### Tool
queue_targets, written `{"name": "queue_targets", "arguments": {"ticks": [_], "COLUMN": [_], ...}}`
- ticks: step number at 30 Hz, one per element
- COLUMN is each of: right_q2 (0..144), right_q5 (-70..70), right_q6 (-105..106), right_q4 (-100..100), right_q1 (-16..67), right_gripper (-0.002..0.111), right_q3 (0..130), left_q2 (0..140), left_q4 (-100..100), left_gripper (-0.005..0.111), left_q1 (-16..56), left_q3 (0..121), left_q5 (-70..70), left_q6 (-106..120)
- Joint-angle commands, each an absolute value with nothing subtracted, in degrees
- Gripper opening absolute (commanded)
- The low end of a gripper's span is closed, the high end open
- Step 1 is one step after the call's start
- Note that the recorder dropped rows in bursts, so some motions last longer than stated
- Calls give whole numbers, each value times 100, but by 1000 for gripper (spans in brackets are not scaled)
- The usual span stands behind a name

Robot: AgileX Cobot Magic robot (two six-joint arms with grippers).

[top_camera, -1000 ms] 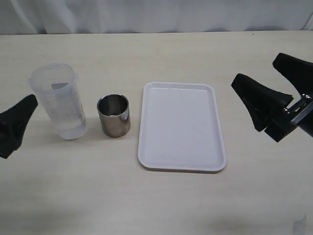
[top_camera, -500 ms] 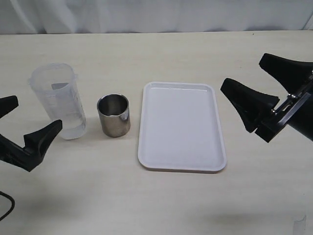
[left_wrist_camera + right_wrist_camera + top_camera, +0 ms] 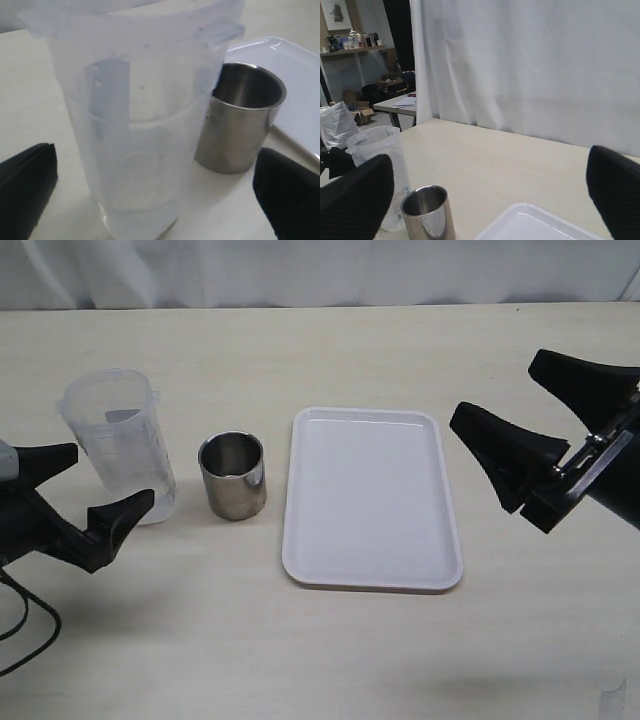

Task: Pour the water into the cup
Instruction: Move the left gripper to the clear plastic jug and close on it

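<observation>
A tall translucent plastic beaker stands upright at the table's left, with a little clear water pooled at its bottom. The short steel cup stands upright just to its right, apart from it. My left gripper is open at the beaker's left side, its fingertips close to the beaker's lower half. In the left wrist view the beaker fills the space between the fingers, with the cup behind it. My right gripper is open and empty, to the right of the tray. The right wrist view shows the cup and beaker far off.
A white rectangular tray lies empty at the table's middle, right of the cup; its corner shows in the right wrist view. A white curtain hangs behind the table's far edge.
My left gripper has come in from the left edge, its fingers now reaching the beaker's side. My right gripper shifted slightly left, then held still. Beaker, cup and tray have not moved.
</observation>
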State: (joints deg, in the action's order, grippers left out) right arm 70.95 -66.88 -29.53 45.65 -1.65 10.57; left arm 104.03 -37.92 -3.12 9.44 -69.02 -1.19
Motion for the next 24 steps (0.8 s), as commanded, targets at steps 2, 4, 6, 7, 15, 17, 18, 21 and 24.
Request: {"name": "queue_targets", "arguments": {"ticks": [2,4,6,7,15,17,18,21,24], "right_q2": [7097,7097,7097,7097,7097,7097,7097,7097,7097], "right_q5": [-6739,-6739,-6739,-6739,-6739,-6739,-6739,-6739,-6741], "right_q6": [-2913,-2913,-2913,-2913,-2913,-2913,-2913,-2913,-2865], "right_q4": [4610,4610,4610,4610,4610,4610,4610,4610,4610], "right_q1": [-187,-187,-187,-187,-187,-187,-187,-187,-187], "right_gripper": [97,97,97,97,97,97,97,97,97], "right_q3": [1072,1072,1072,1072,1072,1072,1072,1072,1072], "left_q2": [10660,10679,10695,10695,10695,10747,10818,11031,11182], "left_q4": [-4041,-4041,-4052,-4062,-4147,-4147,-4162,-4327,-4452], "left_gripper": [105,105,105,105,105,105,105,105,105], "left_q1": [-266,-266,-266,-266,-266,-266,-266,-266,-266], "left_q3": [1380,1493,1571,1613,1910,1952,1988,2155,2322], "left_q5": [-6996,-6996,-6996,-6996,-6996,-6996,-6996,-6996,-6996], "left_q6": [-177,-177,-177,-197,-330,-344,-360,-507,-625]}}
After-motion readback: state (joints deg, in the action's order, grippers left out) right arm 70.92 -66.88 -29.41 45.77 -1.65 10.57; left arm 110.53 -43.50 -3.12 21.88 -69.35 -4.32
